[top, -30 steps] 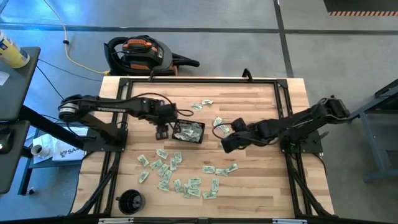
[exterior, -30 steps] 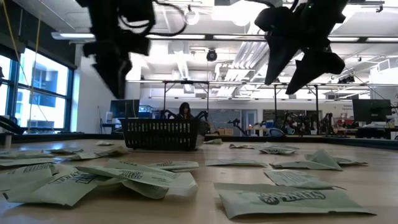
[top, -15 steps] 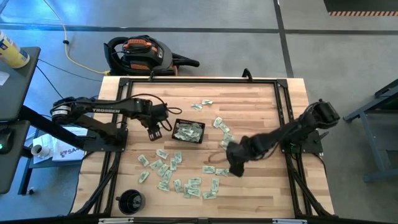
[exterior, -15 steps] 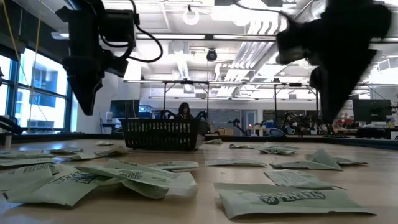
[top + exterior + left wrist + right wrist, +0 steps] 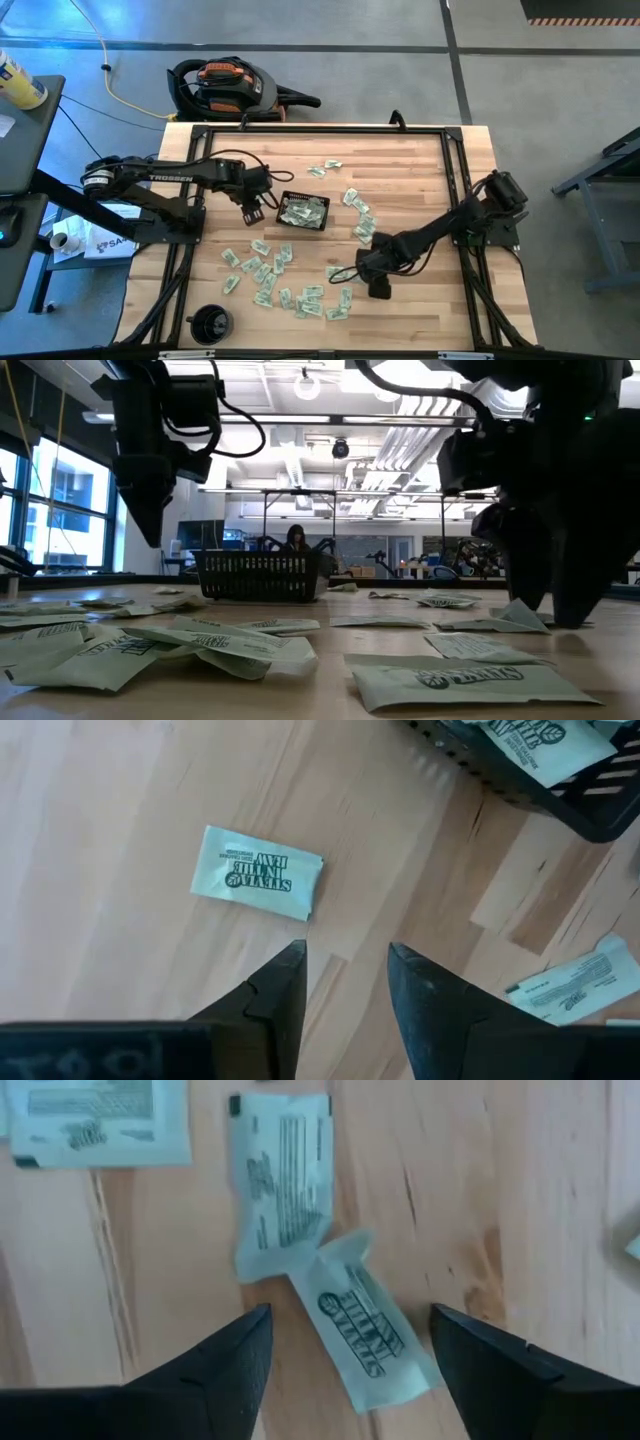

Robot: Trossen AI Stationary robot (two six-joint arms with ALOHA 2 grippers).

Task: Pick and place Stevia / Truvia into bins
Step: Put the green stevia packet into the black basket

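A big wooden table (image 5: 420, 170) in the middle of the high view, with a dark frame round it. Two dark arms over it: left arm (image 5: 160, 172) coming in from the left edge, right arm (image 5: 450, 228) coming in from the right. An orange and black machine (image 5: 225, 85) on the floor above the table's top edge. Small black tray (image 5: 303, 212) near the table's middle, some sachets already inside, more green and white packets lying in it than can be counted. Left gripper (image 5: 252, 212) just left of the tray, up off the wood, fingers (image 5: 275, 995) partly apart with nothing between them, one sachet (image 5: 257, 873) flat on the wood past the tips. Right gripper (image 5: 379, 285) low in the lower middle of the high view, fingers (image 5: 225, 1365) spread wide with nothing held, down close over two sachets (image 5: 310, 1270) that overlap at one corner. Loose Stevia sachets (image 5: 270, 280) strewn over the lower middle of the table, a few more (image 5: 355, 205) right of the tray. Round black cup (image 5: 211, 323) at the lower left corner. In the low view, tray in the middle distance and sachets lying flat in front.
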